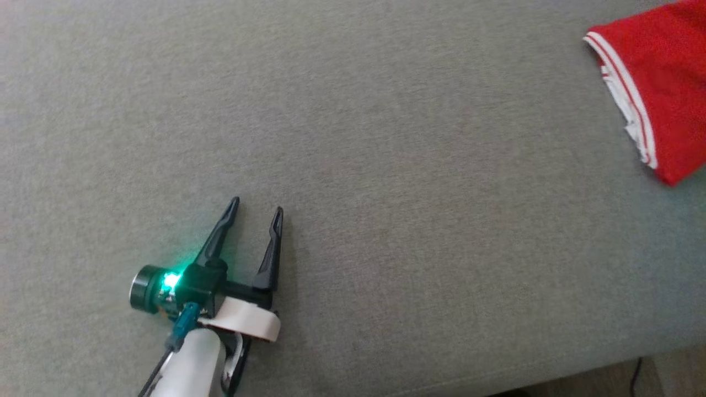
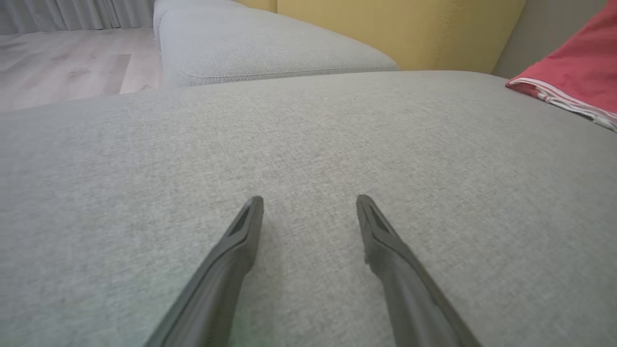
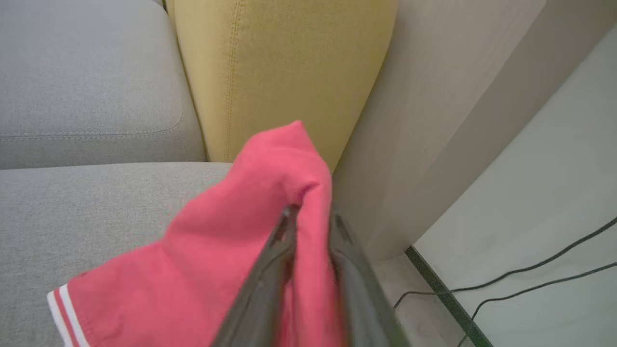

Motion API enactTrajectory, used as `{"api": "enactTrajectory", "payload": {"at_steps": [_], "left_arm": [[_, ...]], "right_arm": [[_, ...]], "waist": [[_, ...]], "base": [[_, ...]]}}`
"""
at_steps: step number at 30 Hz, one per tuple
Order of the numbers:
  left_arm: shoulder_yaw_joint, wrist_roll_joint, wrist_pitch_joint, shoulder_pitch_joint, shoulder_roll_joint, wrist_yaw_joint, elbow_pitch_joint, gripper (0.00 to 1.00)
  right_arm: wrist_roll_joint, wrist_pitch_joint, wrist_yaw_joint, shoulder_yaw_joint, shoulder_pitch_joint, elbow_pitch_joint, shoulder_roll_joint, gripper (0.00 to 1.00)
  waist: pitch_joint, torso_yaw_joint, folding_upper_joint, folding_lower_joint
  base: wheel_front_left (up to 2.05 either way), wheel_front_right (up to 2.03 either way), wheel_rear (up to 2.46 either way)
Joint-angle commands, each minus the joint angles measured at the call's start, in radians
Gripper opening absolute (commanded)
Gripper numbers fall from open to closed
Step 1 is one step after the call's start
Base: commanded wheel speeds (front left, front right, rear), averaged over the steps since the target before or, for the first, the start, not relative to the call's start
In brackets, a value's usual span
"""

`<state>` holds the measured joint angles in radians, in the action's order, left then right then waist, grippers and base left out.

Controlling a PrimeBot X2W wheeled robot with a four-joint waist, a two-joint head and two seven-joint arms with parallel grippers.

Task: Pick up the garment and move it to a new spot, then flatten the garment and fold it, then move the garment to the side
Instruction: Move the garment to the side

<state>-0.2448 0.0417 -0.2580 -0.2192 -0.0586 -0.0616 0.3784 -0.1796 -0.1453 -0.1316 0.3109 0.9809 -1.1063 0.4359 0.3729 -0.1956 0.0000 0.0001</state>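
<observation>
- Right end effector (image 3: pixel 313 213): closed on a fold of the red garment (image 3: pixel 217 250), the cloth peaked above its tips.
- Left end effector (image 1: pixel 257 205): open and empty, low over the sofa (image 1: pixel 386 165).
- Garment (image 1: pixel 656 82): at the sofa's right end, well apart from the left end effector, ahead and to its right; the right arm is much nearer.

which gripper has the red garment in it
The right gripper: the red garment is pinched between its fingers, while the left gripper stands open over the grey cushion, holding nothing.
</observation>
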Motion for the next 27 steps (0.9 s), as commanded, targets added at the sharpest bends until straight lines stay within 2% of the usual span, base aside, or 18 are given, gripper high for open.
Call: {"api": "enactTrajectory", "payload": {"at_steps": [1,5,8,11,15,22,27], "left_arm": [[0.053,0.0,-0.004,-0.003,-0.022,0.011,-0.004,1.0],[0.065,0.005,-0.004,-0.011,-0.018,0.015,-0.007,1.0],[0.076,0.01,-0.004,-0.009,-0.014,0.02,-0.01,1.0],[0.094,0.018,-0.004,-0.002,-0.011,0.03,-0.015,1.0],[0.145,0.036,-0.004,0.012,-0.008,0.054,-0.024,1.0],[0.221,0.046,-0.004,0.047,-0.007,0.065,-0.032,1.0],[0.255,0.046,-0.004,0.077,-0.005,0.066,-0.037,1.0]], "right_arm": [[-0.039,-0.017,0.001,0.029,0.029,0.044,0.007,1.0],[-0.104,-0.068,0.001,0.086,0.04,0.076,-0.058,1.0],[-0.113,-0.103,0.001,0.074,0.034,0.097,-0.131,1.0],[-0.093,-0.115,0.001,0.005,0.008,0.121,-0.218,1.0],[-0.014,-0.116,0.001,-0.105,-0.093,0.255,-0.312,1.0],[0.154,-0.116,0.001,-0.255,-0.392,0.461,-0.374,1.0],[0.203,-0.116,0.001,-0.284,-0.538,0.509,-0.384,1.0]], "waist": [[0.012,0.019,0.0,-0.0001],[-0.005,0.024,0.0,-0.0001],[-0.026,0.029,0.0,-0.0001],[-0.051,0.037,0.0,-0.0001],[-0.086,0.058,0.0,-0.0001],[-0.153,0.115,0.0,-0.0001],[-0.189,0.135,0.0,-0.0001]], "base": [[0.0,0.0,0.0],[0.0,0.0,0.0],[0.0,0.0,0.0],[0.0,0.0,0.0],[0.0,0.0,0.0],[0.0,0.0,0.0],[0.0,0.0,0.0]]}}
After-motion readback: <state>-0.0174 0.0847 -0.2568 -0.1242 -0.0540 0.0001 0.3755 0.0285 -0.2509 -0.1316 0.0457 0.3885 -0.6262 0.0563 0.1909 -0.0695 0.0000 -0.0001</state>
